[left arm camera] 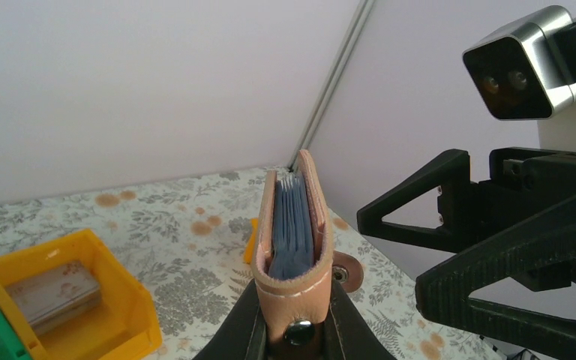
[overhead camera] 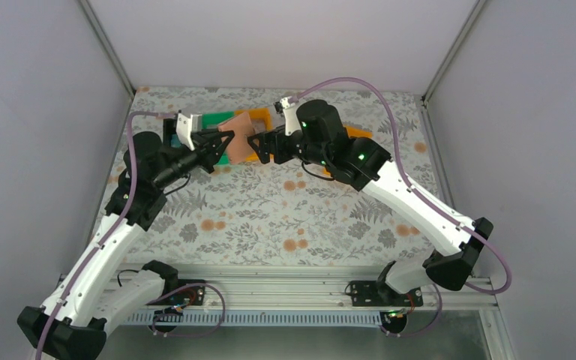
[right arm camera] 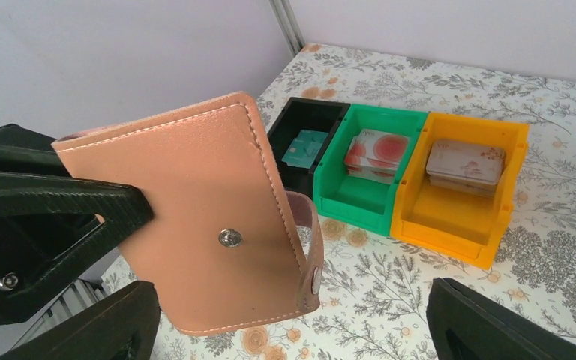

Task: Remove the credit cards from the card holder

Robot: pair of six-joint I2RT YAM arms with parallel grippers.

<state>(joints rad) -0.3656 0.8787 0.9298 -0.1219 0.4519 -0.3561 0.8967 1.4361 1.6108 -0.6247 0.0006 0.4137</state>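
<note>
Three bins (right arm camera: 356, 211) behind; left pincer (overhead camera: 223, 142) clamps card holder (right arm camera: 195, 210), right pincer (overhead camera: 261, 147) gapes, seemingly empty.

The left gripper (right arm camera: 124, 214) clamps a pink card holder (right arm camera: 202, 187), tab loose. Behind, a black bin (right arm camera: 311, 105), green bin (right arm camera: 352, 210) and orange bin (right arm camera: 450, 225) hold cards (right arm camera: 375, 154).

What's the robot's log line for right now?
left jaws: shut on card holder | right jaws: open, near it | cards: some in bins
</note>
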